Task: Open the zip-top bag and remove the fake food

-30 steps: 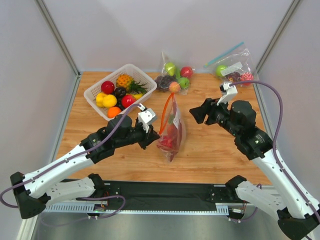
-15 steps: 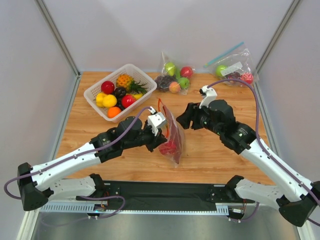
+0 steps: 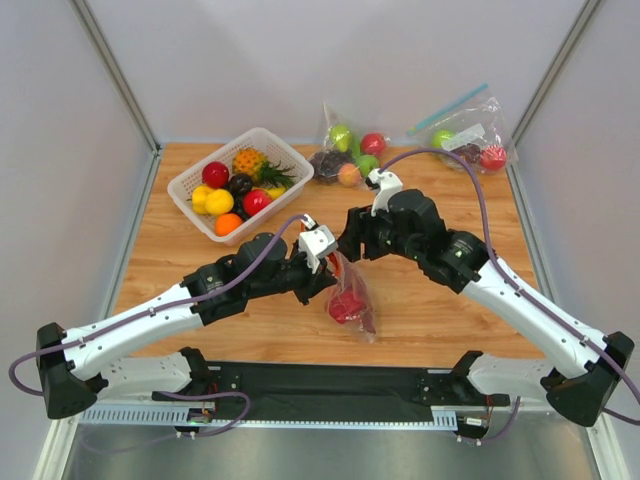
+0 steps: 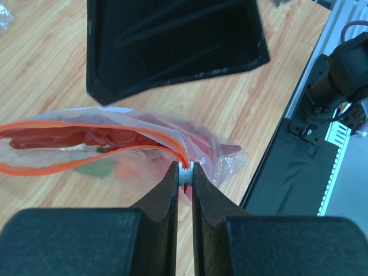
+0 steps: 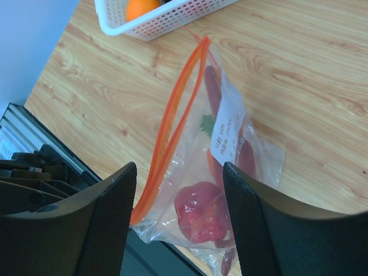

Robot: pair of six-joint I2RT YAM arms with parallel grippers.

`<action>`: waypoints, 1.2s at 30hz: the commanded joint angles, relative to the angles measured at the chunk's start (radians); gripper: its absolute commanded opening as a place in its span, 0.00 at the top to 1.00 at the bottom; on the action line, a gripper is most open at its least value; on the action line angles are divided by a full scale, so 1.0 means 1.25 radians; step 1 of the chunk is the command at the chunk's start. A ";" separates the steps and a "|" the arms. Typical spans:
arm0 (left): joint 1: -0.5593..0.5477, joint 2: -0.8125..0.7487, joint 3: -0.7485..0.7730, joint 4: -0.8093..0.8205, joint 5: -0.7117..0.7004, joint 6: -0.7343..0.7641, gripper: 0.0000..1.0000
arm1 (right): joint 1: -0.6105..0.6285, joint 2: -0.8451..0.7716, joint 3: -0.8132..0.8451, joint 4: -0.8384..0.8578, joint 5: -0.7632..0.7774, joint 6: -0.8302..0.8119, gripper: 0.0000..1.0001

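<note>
Wooden table [image 3: 430, 310] under zip-top bag [image 3: 350, 298], zip end pinched in left gripper [image 4: 184, 178], spread right gripper [image 5: 178, 172] above

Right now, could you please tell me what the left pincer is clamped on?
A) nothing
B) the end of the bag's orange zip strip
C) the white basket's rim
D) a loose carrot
B: the left wrist view shows the left pincer shut on the zip-top bag at the end of its orange zip strip.
</note>
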 commanded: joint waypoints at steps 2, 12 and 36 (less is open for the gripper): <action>-0.005 -0.002 0.030 0.016 0.001 0.019 1.00 | 0.007 0.035 0.046 -0.025 -0.090 -0.040 0.36; -0.014 -0.003 0.035 0.003 -0.001 0.033 1.00 | 0.011 0.096 0.077 -0.070 -0.132 -0.068 0.36; -0.053 -0.003 0.057 -0.036 -0.129 0.028 0.63 | 0.015 0.107 0.051 -0.074 -0.056 -0.110 1.00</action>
